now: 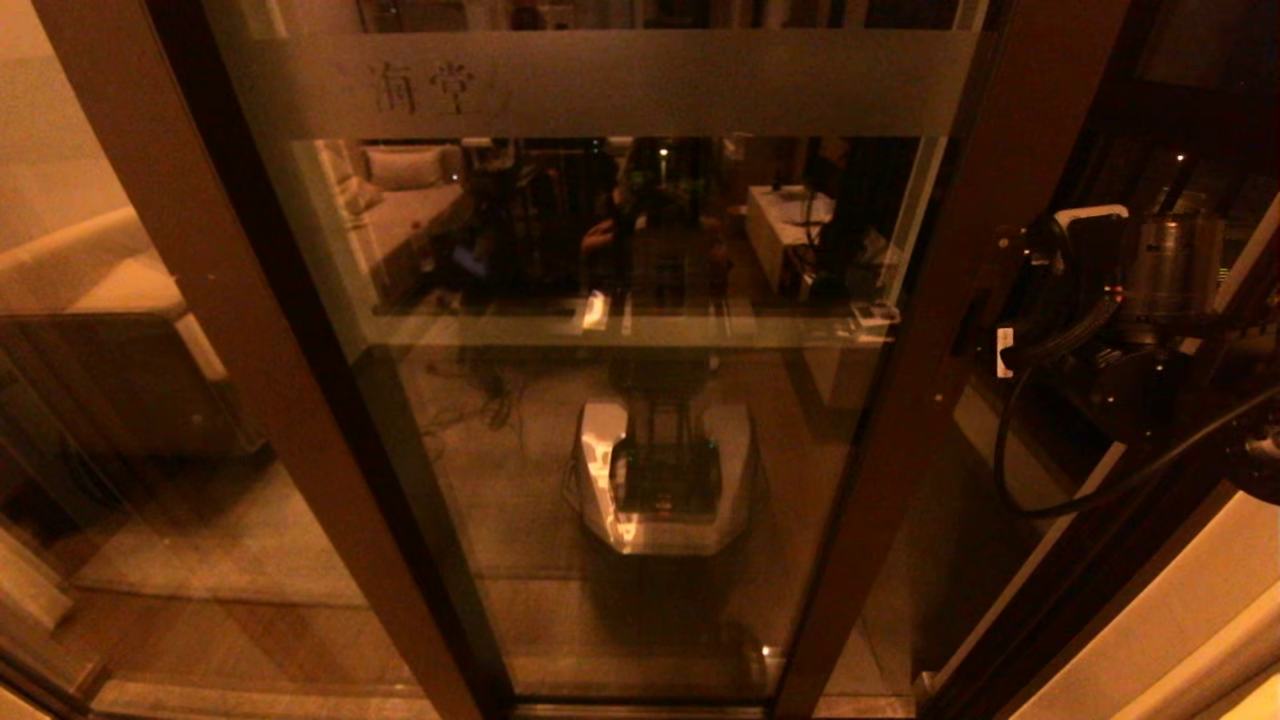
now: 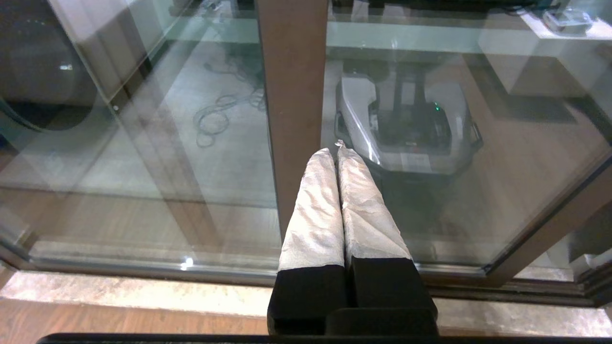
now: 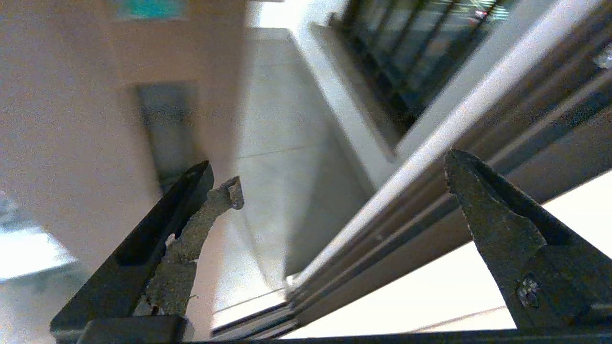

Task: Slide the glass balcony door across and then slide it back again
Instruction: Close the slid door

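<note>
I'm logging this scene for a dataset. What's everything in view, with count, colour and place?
Door: one, clear glass, dark brown frame, straight ahead.
Frosted band: one, pale grey with faint characters, across the door's top.
Fixed panel: one, brown-framed glass, left of the door.
Track: one, dark, along the floor.
Left pincer: one, white-wrapped fingers, shut, tips at the door's stile.
Right pincer: one, dark, open, beside the door's right edge.
</note>
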### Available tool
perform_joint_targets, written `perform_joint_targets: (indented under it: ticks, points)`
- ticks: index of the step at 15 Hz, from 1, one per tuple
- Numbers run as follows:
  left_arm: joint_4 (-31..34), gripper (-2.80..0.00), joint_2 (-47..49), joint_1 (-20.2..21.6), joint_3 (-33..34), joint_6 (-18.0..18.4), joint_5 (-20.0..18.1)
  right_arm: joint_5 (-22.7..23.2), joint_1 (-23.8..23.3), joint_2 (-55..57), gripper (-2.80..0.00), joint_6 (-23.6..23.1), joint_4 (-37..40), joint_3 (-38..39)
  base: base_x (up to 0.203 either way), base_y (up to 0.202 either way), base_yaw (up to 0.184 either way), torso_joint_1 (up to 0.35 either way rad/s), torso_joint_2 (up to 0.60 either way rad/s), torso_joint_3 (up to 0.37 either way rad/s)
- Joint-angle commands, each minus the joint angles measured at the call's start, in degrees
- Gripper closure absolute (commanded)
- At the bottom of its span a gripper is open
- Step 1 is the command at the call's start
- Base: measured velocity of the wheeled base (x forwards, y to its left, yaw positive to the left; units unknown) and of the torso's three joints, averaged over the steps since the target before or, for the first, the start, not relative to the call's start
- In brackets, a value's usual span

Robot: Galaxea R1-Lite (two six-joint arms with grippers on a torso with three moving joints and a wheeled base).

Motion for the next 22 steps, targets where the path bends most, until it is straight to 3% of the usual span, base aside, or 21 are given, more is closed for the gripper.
perform_joint_targets:
  ticks: [1,7,13,22]
  points:
    - [0.0,0.00,0.0,0.0,0.0,-0.1,0.1,-0.2,-0.6,0.6,-2.80,-0.4,-0.3,-0.1,0.000,0.000,0.000,0.000,0.00,0.000]
    - [0.0,0.00,0.0,0.0,0.0,-0.1,0.0,-0.2,-2.3,0.5,-2.80,-0.9,-0.2,-0.6,0.000,0.000,0.000,0.000,0.00,0.000]
    - [0.0,0.00,0.0,0.0,0.0,0.0,0.1,0.5,1.9,-5.3,-2.80,-1.5,2.1,1.9,0.000,0.000,0.000,0.000,0.00,0.000]
    - [0.0,0.00,0.0,0.0,0.0,0.0,0.0,0.5,0.7,0.2,-2.80,-0.4,1.3,0.2,0.000,0.000,0.000,0.000,0.00,0.000]
